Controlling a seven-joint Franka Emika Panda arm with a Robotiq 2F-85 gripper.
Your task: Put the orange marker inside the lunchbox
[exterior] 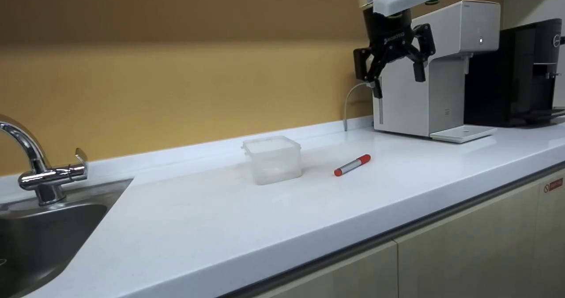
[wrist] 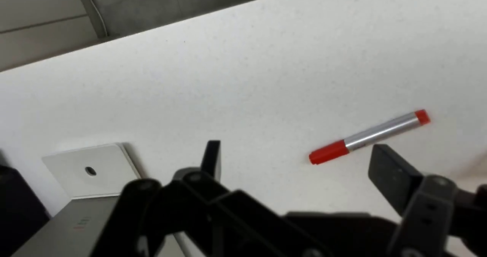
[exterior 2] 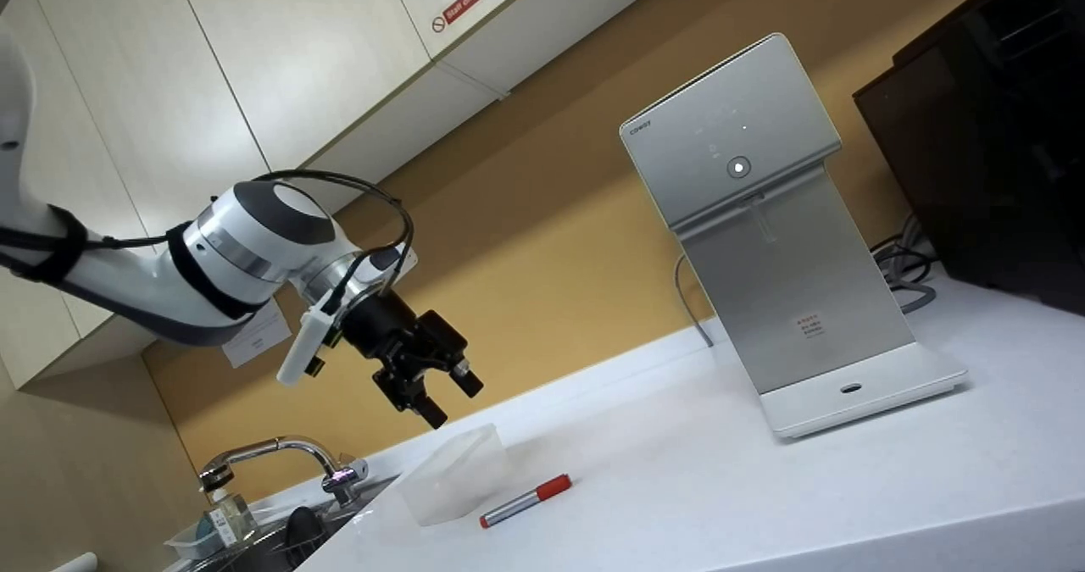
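Counter [exterior: 198,227] up close: marker [exterior: 352,165] beside lunchbox [exterior: 277,167], gripper [exterior: 398,82] wide

Front edge is closest in an exterior view, w/ sink [exterior: 57,240] at L. Lunchbox sits upright, closer to back edge. Marker, silver w/ red ends, lies flat just beside it, apart, on the far-end side, a bit nearer front edge. Gripper hangs above counter, jaws spread well apart. White dispenser [exterior: 408,97] stands nr back edge; blk machine [exterior: 514,77] is beyond, toward far end.
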